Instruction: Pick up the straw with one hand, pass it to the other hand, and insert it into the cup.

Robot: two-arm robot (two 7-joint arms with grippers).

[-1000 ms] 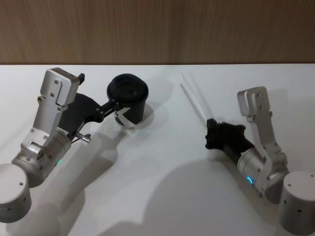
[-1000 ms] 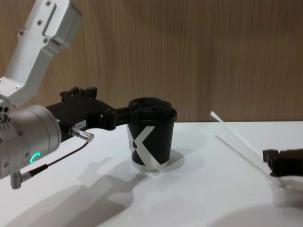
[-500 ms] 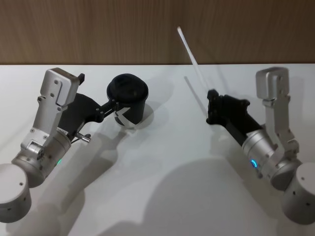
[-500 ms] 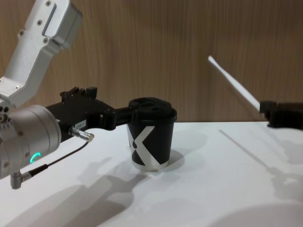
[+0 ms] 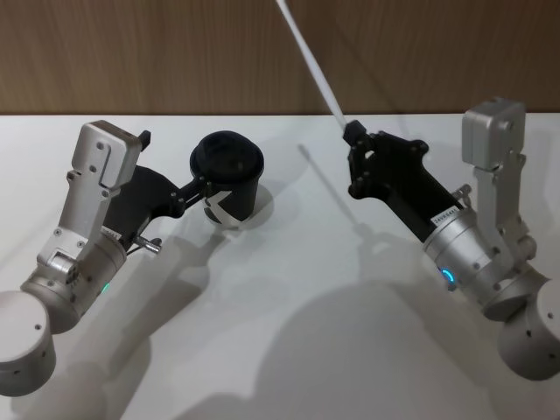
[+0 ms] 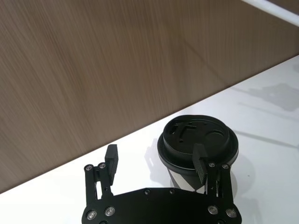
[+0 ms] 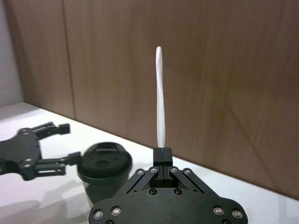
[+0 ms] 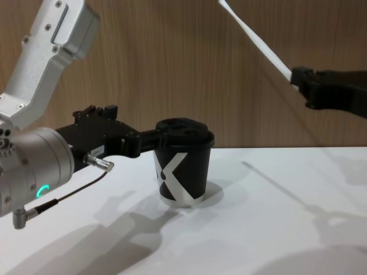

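My right gripper point(image 5: 354, 134) is shut on the lower end of the white straw point(image 5: 313, 66), holding it in the air to the right of the cup. The straw point(image 8: 255, 37) slants up and to the left from the fingers; in the right wrist view the straw point(image 7: 160, 98) stands straight up from the closed gripper point(image 7: 162, 154). The black lidded cup point(image 5: 229, 171) stands upright on the table. My left gripper point(image 5: 175, 162) is open beside the cup point(image 6: 196, 137), with one fingertip point(image 6: 201, 161) right at the lid's edge.
The white table point(image 5: 289, 332) stretches wide between and in front of the two arms. A wood-panelled wall point(image 5: 175, 52) runs along its far edge. A thin dark cable with a metal plug point(image 8: 100, 164) hangs off my left wrist.
My right gripper has lifted the straw off the table and carried it up and leftward toward the cup. The left arm and the cup have stayed still.
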